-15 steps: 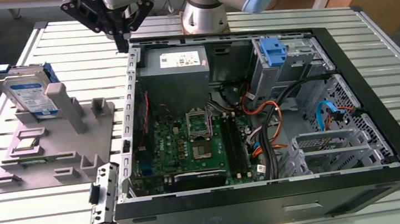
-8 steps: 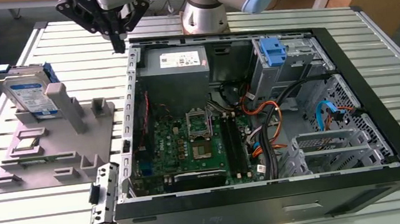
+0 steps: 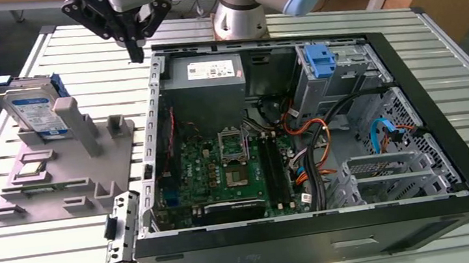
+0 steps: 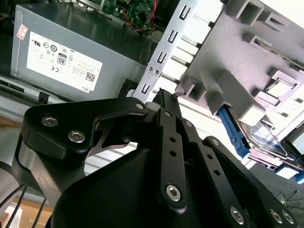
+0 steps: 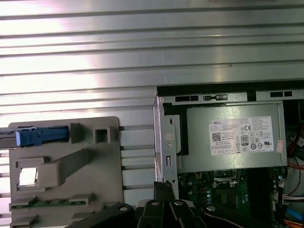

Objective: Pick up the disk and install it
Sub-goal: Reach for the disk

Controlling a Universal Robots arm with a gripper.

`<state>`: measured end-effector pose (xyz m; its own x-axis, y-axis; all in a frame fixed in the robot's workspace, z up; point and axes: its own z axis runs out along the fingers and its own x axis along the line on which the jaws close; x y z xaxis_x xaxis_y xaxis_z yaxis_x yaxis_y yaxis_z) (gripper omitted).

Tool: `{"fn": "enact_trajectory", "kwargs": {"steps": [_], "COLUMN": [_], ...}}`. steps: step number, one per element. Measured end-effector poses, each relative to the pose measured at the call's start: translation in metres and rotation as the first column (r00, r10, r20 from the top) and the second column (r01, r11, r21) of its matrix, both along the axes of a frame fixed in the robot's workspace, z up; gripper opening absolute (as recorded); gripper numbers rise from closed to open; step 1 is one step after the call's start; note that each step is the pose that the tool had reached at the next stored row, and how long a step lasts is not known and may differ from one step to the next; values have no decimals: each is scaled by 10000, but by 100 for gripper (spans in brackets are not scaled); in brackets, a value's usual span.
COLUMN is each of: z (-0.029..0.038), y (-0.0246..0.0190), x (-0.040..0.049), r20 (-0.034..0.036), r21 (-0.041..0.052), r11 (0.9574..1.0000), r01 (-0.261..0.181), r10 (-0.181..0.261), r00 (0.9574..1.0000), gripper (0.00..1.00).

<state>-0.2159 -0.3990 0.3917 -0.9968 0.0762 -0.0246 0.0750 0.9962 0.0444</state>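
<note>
I see the disk [image 3: 31, 110] standing on edge in the grey holder [image 3: 64, 172] on the tabletop [image 3: 451, 36], upper left of the exterior view. It is silver metal with a white-and-blue label and blue rails. I judge it stiff, fairly heavy and shock-sensitive; grip the exposed flat faces. The jaws are together, empty, well apart from it.

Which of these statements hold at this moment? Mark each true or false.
1. The disk stands upright in the grey holder, outside the computer case. True.
2. The gripper holds the disk. False: it is shut on nothing and hangs by the case's corner, near the power supply.
3. The case lies open, with the motherboard exposed. True.
4. The power supply rests on the grey holder. False: it sits inside the case.
</note>
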Motion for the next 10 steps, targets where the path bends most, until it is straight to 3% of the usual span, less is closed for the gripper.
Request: {"fn": "enact_trajectory", "kwargs": {"steps": [10], "z": [-11], "y": [0], "x": [-252], "r20": [1], "r21": [0], "r11": [10000], "r01": [0], "r10": [0], "r00": [10000], "gripper": [10]}}
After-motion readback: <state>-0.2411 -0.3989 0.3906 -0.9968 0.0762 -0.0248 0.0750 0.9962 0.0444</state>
